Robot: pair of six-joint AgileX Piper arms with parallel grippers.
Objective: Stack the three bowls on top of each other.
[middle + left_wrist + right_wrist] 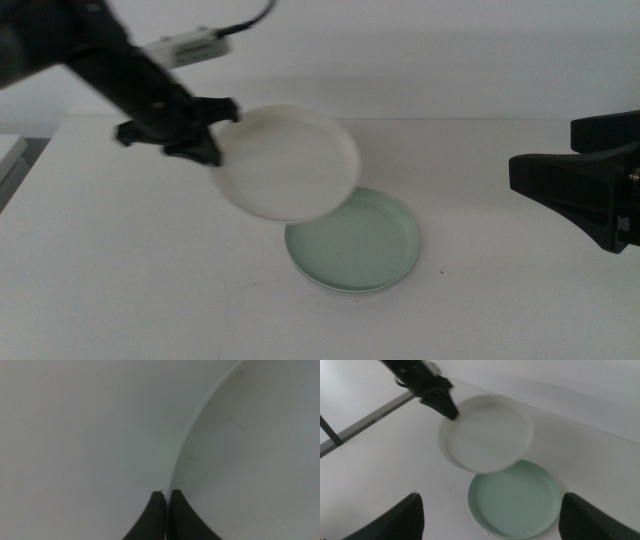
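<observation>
The left gripper [212, 150] pinches the white bowl [288, 162] by its thin rim, above the green bowl [352, 241] mid-desk. It looks light, stiff and slippery. The right gripper [490, 520] waits, spread wide.

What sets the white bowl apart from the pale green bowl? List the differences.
The white bowl is held off the table, tilted, its rim pinched by the left gripper; the pale green bowl lies flat and free on the table. The white bowl partly overlaps the green one in the middle view. Both are shallow, round and low-rimmed.
</observation>
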